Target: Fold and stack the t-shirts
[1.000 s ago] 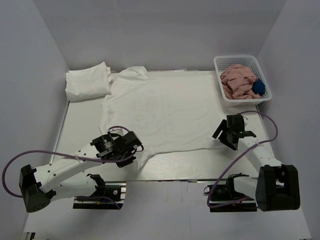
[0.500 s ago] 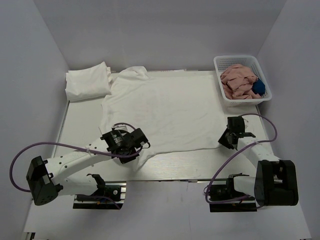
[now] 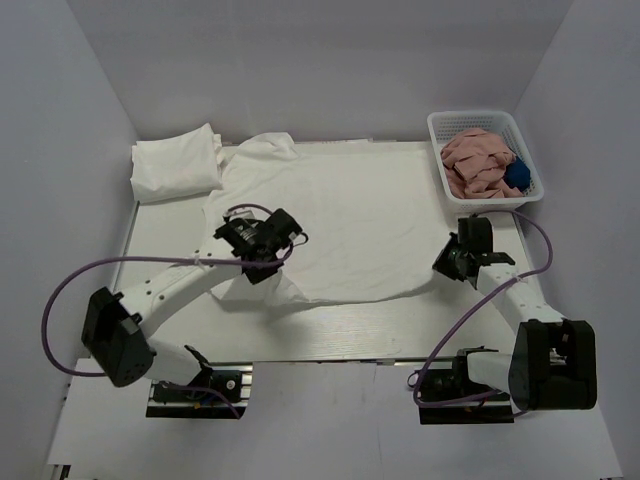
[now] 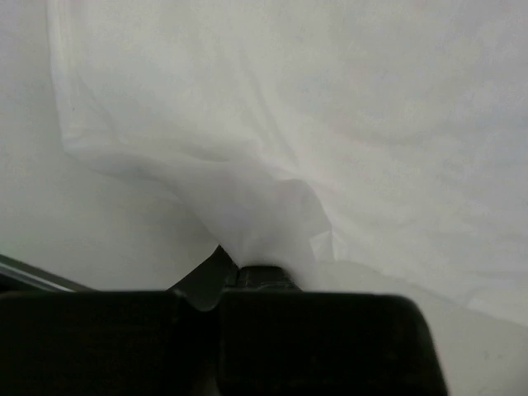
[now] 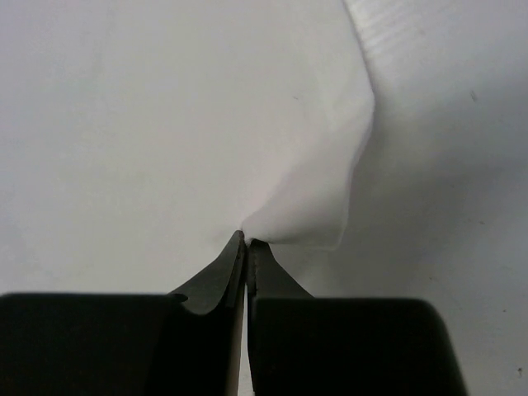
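At the upper left of the frame, a folded bundle (image 3: pixel 177 165) of white cloth lies on the counter (image 3: pixel 160 250), its right edge touching the sleeve of the spread t-shirt (image 3: pixel 340 215) that covers the middle of the frame.

Left of centre, we see the left end effector (image 3: pixel 264 268) clamped on the near-left part of that spread t-shirt. The left wrist view shows the fabric gathered into a peak at the closed tips (image 4: pixel 260 268).

At the right, the right end effector (image 3: pixel 447 266) is pinched tight on the shirt's near-right corner, and its wrist view shows the hem caught between the meeting tips (image 5: pixel 246 239).

We judge the step in hand to be the first fold of the second shirt, with both near corners gripped. The next move calls for both arms to lift together and carry the near hem toward the top of the frame, keeping the cloth taut between them so it lays down flat and does not bunch.

At the upper right stands a white basket (image 3: pixel 436 130) holding crumpled pink cloth (image 3: pixel 478 160) and a small blue item (image 3: pixel 516 174).

We count two arms, one folded bundle, one spread shirt, one basket and one blue item. How many garments make up the bundle or the pink heap we cannot tell.
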